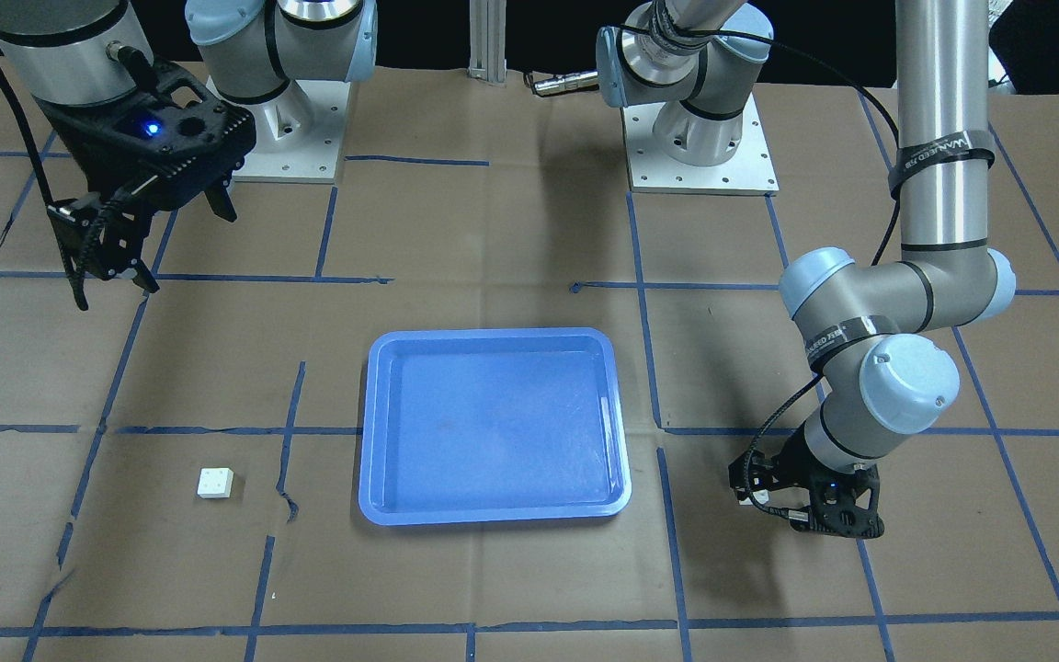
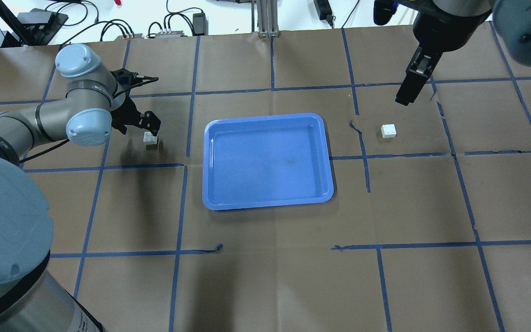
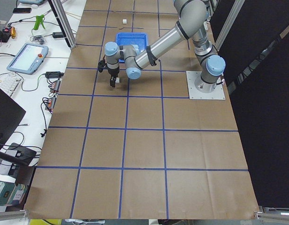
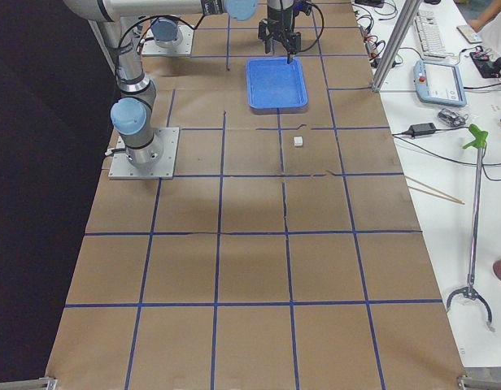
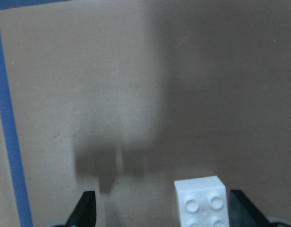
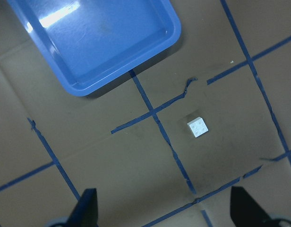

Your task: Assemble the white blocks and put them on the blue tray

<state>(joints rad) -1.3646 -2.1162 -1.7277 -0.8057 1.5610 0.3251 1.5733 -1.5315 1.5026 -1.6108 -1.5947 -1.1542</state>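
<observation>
One white block (image 5: pixel 202 201) lies on the brown paper between the spread fingertips (image 5: pixel 89 205) of my left gripper (image 5: pixel 164 208), close to the right-hand one. The gripper is open and low over it, left of the blue tray (image 2: pixel 265 117) in the overhead view. This block (image 2: pixel 150 137) also shows there under the left gripper (image 2: pixel 148 127). The second white block (image 2: pixel 388 131) lies alone right of the tray. My right gripper (image 2: pixel 406 97) hangs high above and beyond it, open and empty. The right wrist view shows that block (image 6: pixel 198 127) and a tray corner (image 6: pixel 169 40).
The table is covered in brown paper with a grid of blue tape (image 2: pixel 182 203). The two arm bases (image 1: pixel 700 138) stand at the robot's side. The tray holds nothing. Cables and equipment (image 2: pixel 168 25) lie beyond the far edge.
</observation>
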